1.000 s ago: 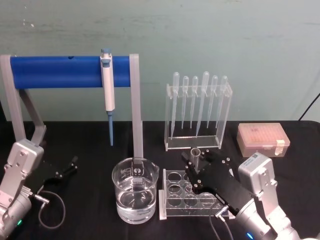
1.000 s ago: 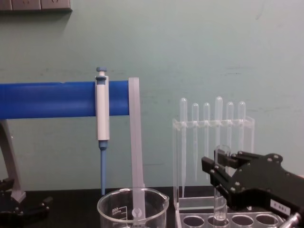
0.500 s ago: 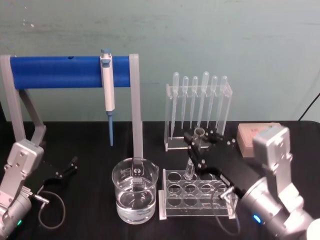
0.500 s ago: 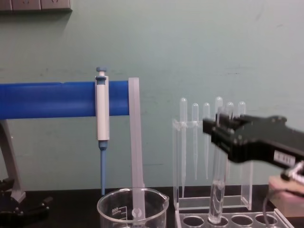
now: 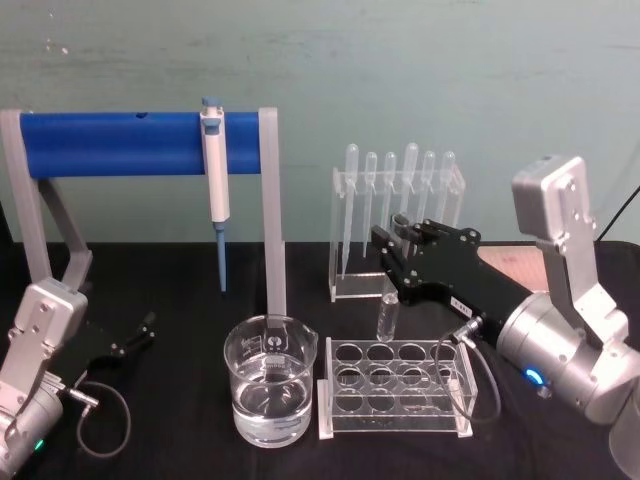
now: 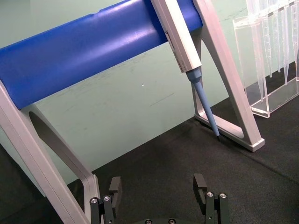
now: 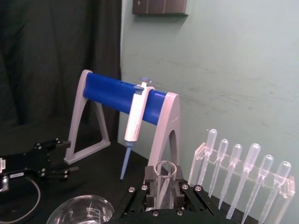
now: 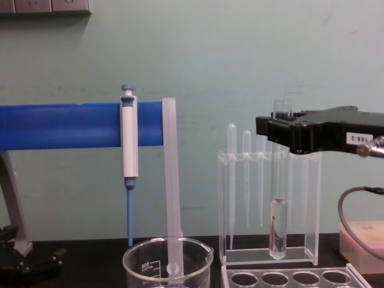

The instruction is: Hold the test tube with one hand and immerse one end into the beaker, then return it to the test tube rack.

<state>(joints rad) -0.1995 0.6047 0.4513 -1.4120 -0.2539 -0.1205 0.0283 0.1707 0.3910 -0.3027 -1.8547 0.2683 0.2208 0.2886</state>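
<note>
My right gripper [image 5: 397, 243] is shut on the upper part of the test tube [image 5: 387, 316], just below its open rim. The tube [image 8: 278, 210] hangs upright with a little liquid in its rounded bottom, which is lifted just above the clear tube rack [image 5: 395, 392]. In the right wrist view the tube's rim [image 7: 164, 170] sits between the black jaws. The beaker [image 5: 270, 392], partly filled with clear liquid, stands on the table to the left of the rack and lower than the tube. My left gripper [image 6: 158, 186] is open and parked low at the left of the table.
A blue bar stand [image 5: 140, 143] holds a white-and-blue pipettor [image 5: 214, 175] behind the beaker. A clear holder with several plastic pipettes [image 5: 398, 215] stands right behind the tube. A pink tip box [image 5: 505, 262] lies at the right. A cable loops near the left arm.
My right gripper has risen with the test tube, pulling it up out of the rack hole until its bottom hangs above the rack. The left arm has not moved.
</note>
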